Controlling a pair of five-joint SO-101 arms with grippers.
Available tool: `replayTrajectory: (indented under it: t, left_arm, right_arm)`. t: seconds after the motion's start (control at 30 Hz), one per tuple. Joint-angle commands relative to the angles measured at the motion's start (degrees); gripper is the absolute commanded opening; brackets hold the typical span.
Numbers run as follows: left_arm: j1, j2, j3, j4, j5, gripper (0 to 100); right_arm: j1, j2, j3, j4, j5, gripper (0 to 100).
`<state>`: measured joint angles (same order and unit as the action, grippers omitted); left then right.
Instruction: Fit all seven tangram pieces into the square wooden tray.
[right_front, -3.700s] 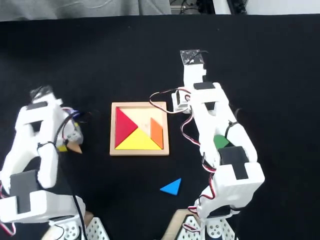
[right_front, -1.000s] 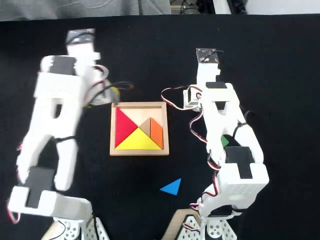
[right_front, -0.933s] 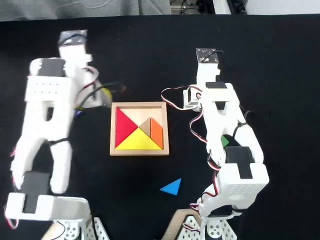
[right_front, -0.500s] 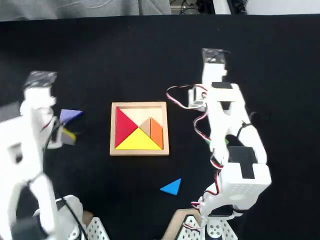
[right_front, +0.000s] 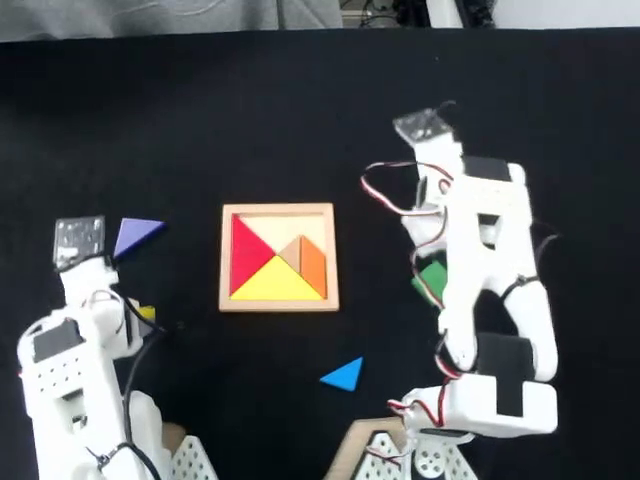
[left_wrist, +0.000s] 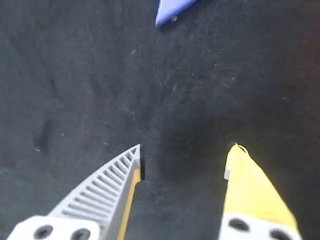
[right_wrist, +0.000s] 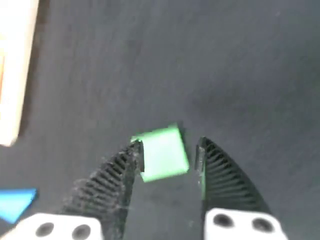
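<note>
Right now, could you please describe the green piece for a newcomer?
Find the square wooden tray on the black table, then look right of it. Between the fingers of the right gripper sits the green piece, a square, unlike the blue triangle.

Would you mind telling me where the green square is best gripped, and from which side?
I would pinch the green square across two opposite straight edges, coming down from above: it lies flat on the table, leaving only its thin sides. The right gripper, open, flanks those edges.

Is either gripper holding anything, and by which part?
Nothing is held. The right gripper straddles the green square, jaws open; the left gripper is open, empty.
</note>
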<state>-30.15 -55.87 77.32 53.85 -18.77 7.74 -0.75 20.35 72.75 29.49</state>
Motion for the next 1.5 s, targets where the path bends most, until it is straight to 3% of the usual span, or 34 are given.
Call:
replayTrajectory:
  t: [0.0,0.2,0.4,0.5,0.7,1.03,1.13,1.3,1.47]
  left_arm:
    - [-2.15,-1.76,2.77,-5.98,6.42,27]
    - [-4.00,-4.57,4.09,-5.98,6.68,27]
    - [-2.59,-7.30,5.14,-6.07,6.68,27]
    - [-0.57,-8.18,6.11,-6.15,6.59,27]
    - [-0.66,-9.32,6.90,-6.07,6.59,27]
    - [-0.48,-9.32,6.90,-6.15,6.59,27]
    - [-0.48,-9.32,6.99,-6.15,6.59,27]
    - [-0.48,-9.32,6.99,-6.15,6.59,27]
    - [-0.40,-9.32,6.99,-6.15,6.59,27]
  right_arm:
    - [1.67,-5.41,-0.40,8.44,5.19,18.0]
    - [4.04,-18.68,10.86,7.65,11.69,18.0]
    - [4.04,-28.26,26.77,-0.09,16.26,18.5]
    - [3.25,-26.24,26.95,-0.26,17.49,21.5]
    - [1.49,-17.63,23.69,-5.01,16.00,39.9]
    - [2.20,4.09,11.30,-7.74,16.26,40.0]
    - [2.46,9.10,7.96,-7.74,16.26,33.7]
    - [2.46,13.49,5.41,-7.82,16.18,13.9]
    - [3.16,13.49,3.82,-7.82,16.00,4.7]
